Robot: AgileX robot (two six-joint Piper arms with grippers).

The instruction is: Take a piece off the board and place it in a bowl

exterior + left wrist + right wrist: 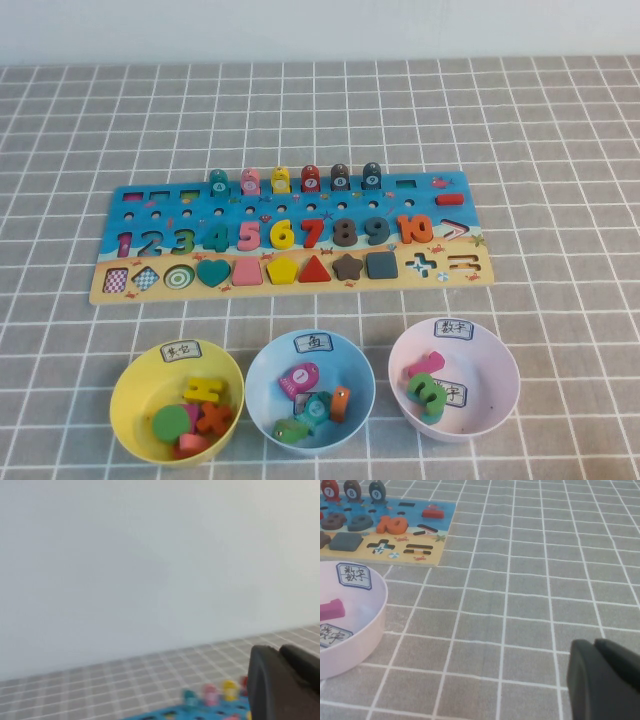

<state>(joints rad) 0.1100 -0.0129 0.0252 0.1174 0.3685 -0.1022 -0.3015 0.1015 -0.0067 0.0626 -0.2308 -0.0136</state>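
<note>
Left gripper (282,685), right gripper (602,680): cropped

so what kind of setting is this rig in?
Likely a lab tabletop set up for toy sorting: grey grid-patterned cloth, long blue wooden number puzzle board, and labelled plastic bowls, the light blue one holding fish pieces. Left gripper is moving and right gripper sits parked.

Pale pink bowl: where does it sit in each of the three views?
High view: pale pink bowl at the lower right, nearest the board's right end.
Left wrist view: not in it; only the left end effector and fish pieces.
Right wrist view: at the left edge; right end effector at the lower right.
Shared landmark: the orange 10.
</note>
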